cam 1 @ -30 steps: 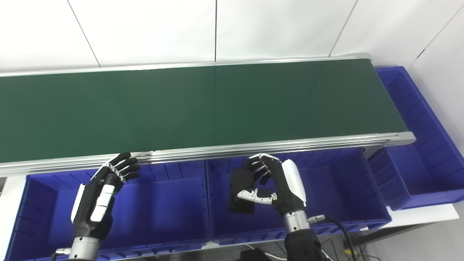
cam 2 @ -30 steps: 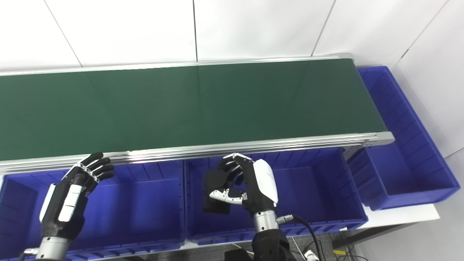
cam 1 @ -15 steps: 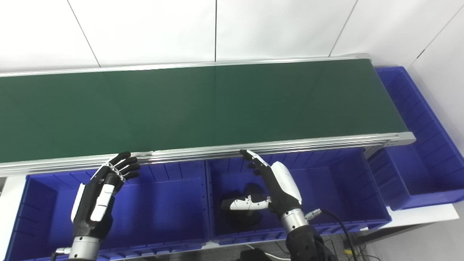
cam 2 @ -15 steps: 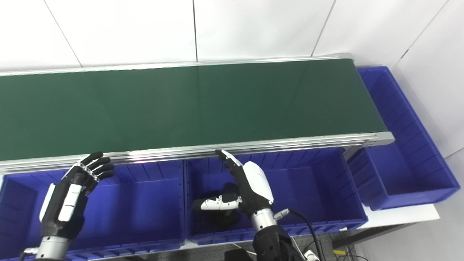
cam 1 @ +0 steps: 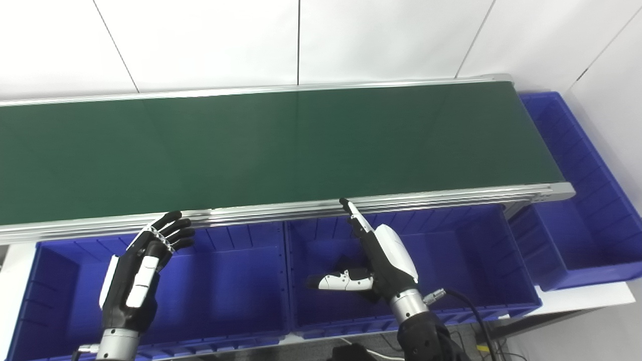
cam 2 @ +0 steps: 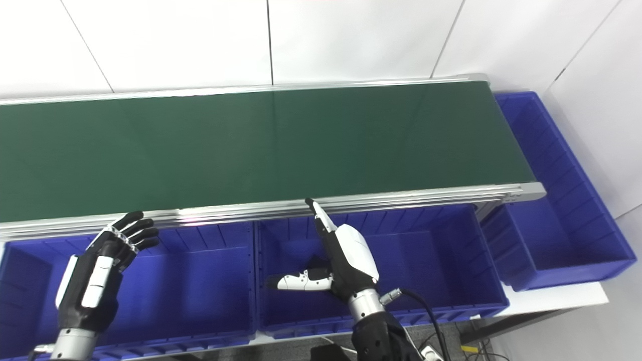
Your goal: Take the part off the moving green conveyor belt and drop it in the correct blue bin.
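The part (cam 1: pixel 347 261), a dark lump, is mostly hidden under the right hand (cam 1: pixel 383 258), so I can't make out its long axis; it looks to be lying in the middle blue bin (cam 1: pixel 451 250), right below that hand's spread, empty fingers. The green conveyor belt (cam 1: pixel 281 145) looks bare, so I'd say this drop is done. The left hand (cam 1: pixel 138 271) hangs loosely open over the left blue bin (cam 1: pixel 225 286), well away from the part
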Robot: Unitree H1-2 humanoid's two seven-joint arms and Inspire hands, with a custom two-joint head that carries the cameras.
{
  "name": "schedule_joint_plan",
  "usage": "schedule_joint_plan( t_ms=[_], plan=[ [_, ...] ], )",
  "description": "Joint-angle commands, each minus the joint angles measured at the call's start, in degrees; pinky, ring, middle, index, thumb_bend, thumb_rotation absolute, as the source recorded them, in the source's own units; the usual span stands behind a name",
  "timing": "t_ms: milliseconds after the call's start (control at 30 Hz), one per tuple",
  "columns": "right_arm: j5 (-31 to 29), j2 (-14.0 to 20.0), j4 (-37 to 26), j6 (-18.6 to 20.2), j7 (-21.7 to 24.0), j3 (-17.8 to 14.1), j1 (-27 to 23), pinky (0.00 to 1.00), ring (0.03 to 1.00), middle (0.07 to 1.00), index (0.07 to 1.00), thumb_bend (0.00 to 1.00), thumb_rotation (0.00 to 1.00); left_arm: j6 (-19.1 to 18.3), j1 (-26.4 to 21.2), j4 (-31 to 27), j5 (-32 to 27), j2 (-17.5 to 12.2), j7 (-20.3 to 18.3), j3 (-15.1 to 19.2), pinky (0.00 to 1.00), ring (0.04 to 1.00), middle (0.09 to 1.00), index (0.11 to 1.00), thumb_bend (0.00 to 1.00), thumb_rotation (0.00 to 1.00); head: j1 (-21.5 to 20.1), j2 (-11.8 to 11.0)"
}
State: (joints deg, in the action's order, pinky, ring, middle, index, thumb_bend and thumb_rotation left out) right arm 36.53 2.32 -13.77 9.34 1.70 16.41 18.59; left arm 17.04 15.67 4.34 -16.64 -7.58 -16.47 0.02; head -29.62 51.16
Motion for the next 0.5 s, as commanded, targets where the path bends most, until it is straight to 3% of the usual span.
schedule_joint_plan(
  t_ms=[0,233,467],
  plan=[
    [-1.4,-0.7,-3.2,-2.5,-1.4,0.3,0.2,0.79,0.879,0.934,0.969,0.99,0.53,1.9,-0.1,-1.3,0.3,0.1,-0.5,-0.1,0.69,0.708,0.738,0.761,0.63,0.70,0.6,-0.4],
    [-8.9,-2.2,-5.1,-6.4,-2.0,1.2,1.4,0.79,0.845,0.884,0.924,0.84,0.58,3.3,0.1,0.0,0.8,0.9,-0.7,-0.6,0.68,0.704,0.735,0.757,0.65,0.70,3.4,-2.3],
    [-16.1,-3.7,-4.2,-14.5,-3.3,2.3,2.0,0.72,0.791,0.838,0.883,0.77,0.61,6.9,0.1,2.5,2.6,1.4,-1.3,-2.3,0.68,0.710,0.742,0.760,0.69,0.71,9.0,-5.8]
  ],
)
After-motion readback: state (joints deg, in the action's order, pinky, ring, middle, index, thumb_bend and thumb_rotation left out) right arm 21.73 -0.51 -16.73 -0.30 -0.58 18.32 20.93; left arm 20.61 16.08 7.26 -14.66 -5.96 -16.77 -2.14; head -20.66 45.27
